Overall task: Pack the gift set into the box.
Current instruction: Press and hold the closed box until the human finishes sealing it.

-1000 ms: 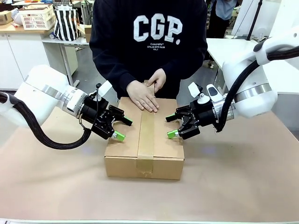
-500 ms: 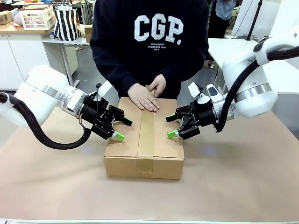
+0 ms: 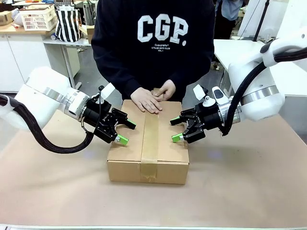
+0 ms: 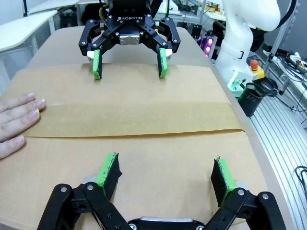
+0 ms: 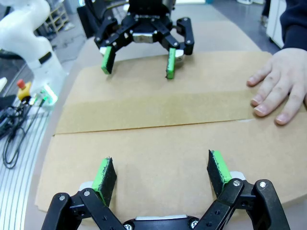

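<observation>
The box lies closed on the table, with a strip of brown tape running along its top seam. The gift set is out of view. My left gripper hangs open over the box's left top edge, its green pads empty. Opposite it, my right gripper is open over the right top edge. In the left wrist view my left gripper spreads above the cardboard, facing the right gripper. In the right wrist view my right gripper faces the left gripper. The person's hands press on the box's far end.
The brown table surface spreads around the box. The person stands close against the far table edge. A hand rests flat on the box top in the left wrist view, and fingers rest on it in the right wrist view.
The person's hands have stayed on the tape near the far edge of the box. Both arms have stayed still.
</observation>
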You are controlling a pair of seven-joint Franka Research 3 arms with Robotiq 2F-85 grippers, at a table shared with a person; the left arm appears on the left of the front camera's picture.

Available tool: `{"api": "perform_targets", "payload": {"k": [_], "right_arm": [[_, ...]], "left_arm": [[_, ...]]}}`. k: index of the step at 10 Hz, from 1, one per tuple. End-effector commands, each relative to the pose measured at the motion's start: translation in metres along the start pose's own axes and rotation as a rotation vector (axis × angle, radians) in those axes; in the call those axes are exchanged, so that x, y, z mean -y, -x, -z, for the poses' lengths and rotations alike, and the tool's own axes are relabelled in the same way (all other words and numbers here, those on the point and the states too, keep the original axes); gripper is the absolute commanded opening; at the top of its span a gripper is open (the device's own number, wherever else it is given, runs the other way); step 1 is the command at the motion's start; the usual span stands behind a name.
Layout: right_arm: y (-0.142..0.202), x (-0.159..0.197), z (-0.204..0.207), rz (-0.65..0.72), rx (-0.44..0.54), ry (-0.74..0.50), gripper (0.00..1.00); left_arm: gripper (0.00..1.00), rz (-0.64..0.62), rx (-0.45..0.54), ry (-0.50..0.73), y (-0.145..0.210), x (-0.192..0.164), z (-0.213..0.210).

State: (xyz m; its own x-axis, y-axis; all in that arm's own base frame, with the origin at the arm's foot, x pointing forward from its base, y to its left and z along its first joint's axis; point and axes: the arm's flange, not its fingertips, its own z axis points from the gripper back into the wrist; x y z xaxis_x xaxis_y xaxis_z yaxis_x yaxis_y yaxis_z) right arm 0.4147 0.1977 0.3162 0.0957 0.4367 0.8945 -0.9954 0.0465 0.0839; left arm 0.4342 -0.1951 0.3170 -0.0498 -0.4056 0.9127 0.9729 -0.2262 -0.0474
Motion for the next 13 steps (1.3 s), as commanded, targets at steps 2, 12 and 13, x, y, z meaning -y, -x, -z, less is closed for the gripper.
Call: {"api": "perform_targets", "payload": {"k": [2, 12, 13], "right_arm": [[0.0026, -0.0007, -0.0001, 0.004, -0.008, -0.006, 1.0], [0.0026, -0.0007, -0.0001, 0.004, -0.008, -0.006, 1.0], [0.0026, -0.0007, -0.0001, 0.004, -0.008, -0.006, 1.0]], "left_arm": [[1.0, 0.0, -0.004, 0.002, 0.0018, 0.0015, 0.0013], [1.0, 0.0, -0.004, 0.002, 0.0018, 0.0015, 0.0013], [1.0, 0.0, -0.004, 0.002, 0.0018, 0.0015, 0.0013]]}}
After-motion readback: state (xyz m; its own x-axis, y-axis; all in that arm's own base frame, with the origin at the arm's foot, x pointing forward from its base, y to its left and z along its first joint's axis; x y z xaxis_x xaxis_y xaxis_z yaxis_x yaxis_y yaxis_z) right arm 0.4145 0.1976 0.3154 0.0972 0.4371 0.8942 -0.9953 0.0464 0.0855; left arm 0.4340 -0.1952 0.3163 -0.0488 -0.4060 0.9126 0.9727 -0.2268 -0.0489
